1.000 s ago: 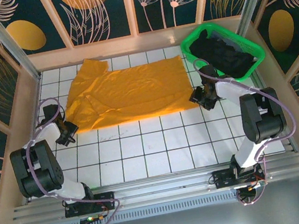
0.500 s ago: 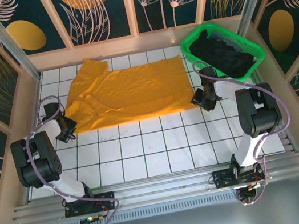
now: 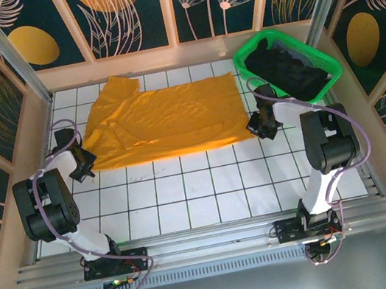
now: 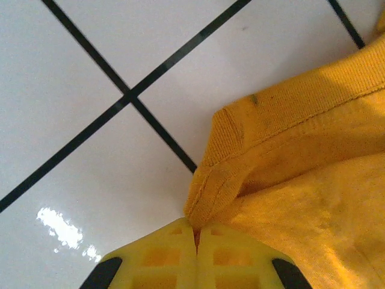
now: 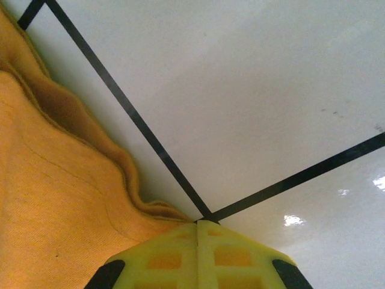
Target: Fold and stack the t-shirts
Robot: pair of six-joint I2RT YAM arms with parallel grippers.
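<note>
Top external view: we see the orange-yellow t-shirt [image 3: 167, 123] spread flat on the white gridded desk [image 3: 186, 190], stretched between the two grippers. The left gripper [image 3: 80, 164] sits at the shirt's near left corner, and the right gripper [image 3: 261, 125] at its near right corner. Both are low on the desk.

In the left wrist view, the left gripper [image 4: 197, 232] has its yellow fingers [image 4: 159, 259] pressed together. A ribbed, stitched hem of the t-shirt [image 4: 301, 180] is pinched at their tips. The cloth fans out ahead and to the right of this gripper. Bare white tile with black grid lines [image 4: 90, 90] lies ahead to its left.

In the right wrist view, the right gripper [image 5: 198, 226] is also fully closed, with no gap between its fingers. The wavy edge of the t-shirt [image 5: 54, 211] runs in from the left and meets the fingertips. We cannot tell whether any cloth is caught between them. Bare desk [image 5: 271, 90] lies ahead and to the right of it.

Just beyond the right gripper, a green basket [image 3: 330, 79] holds the black t-shirts [image 3: 285, 72] in a rumpled heap.
</note>
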